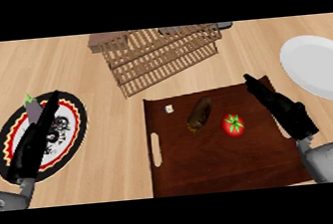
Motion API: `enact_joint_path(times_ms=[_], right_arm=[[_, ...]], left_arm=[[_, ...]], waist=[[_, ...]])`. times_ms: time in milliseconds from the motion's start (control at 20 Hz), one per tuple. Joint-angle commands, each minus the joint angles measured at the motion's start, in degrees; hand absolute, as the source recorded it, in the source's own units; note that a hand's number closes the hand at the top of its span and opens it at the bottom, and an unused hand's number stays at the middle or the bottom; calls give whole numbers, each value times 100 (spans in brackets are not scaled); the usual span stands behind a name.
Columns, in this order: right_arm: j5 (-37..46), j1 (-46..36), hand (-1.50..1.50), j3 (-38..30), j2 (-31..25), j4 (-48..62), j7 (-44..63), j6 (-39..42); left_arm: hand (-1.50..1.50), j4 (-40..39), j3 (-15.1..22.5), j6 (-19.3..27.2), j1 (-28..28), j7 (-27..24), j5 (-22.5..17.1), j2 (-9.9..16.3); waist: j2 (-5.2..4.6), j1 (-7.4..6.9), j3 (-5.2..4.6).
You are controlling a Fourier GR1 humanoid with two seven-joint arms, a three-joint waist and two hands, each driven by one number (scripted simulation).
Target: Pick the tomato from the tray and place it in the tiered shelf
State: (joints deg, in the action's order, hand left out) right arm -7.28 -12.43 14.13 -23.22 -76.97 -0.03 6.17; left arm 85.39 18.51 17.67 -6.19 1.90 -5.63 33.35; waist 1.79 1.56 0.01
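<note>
A red tomato (233, 125) with a green stem lies on the dark brown tray (204, 165), right of its middle. My right hand (281, 107) reaches over the tray's right edge with straight fingers, just right of the tomato and apart from it. The wooden slatted tiered shelf (161, 54) stands at the far side of the counter, above the tray. At the left, my left hand (33, 138) rests open with straight fingers over a patterned plate.
A brown oblong food item (199, 115) and a small white cube (169, 109) lie on the tray left of the tomato. The black, red and yellow patterned plate (73, 123) holds a purple eggplant (34, 107). A white plate (319, 66) sits at the right edge.
</note>
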Motion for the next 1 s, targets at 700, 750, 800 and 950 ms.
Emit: enact_joint_path(times_ms=[700, 750, 800, 950], right_arm=[[-114, -501, -150, -1427, -563, 1345, -1171, 277], [-258, -664, -150, -1455, -769, 890, -718, 516], [-264, -159, -150, -1498, -948, 762, -1161, 803], [-174, -416, -150, -1163, -1049, 167, -465, 1116]], left_arm=[[0, -714, 105, -918, 358, -183, -714, -924], [0, -814, 59, -853, 356, -196, -683, -1001], [0, -334, 142, -869, 657, -44, -680, -905], [0, -807, 89, -729, 183, 17, -485, -1162]], waist=[[-209, -218, 4], [-187, -174, -3], [-169, -161, 1], [-169, -105, -6]])
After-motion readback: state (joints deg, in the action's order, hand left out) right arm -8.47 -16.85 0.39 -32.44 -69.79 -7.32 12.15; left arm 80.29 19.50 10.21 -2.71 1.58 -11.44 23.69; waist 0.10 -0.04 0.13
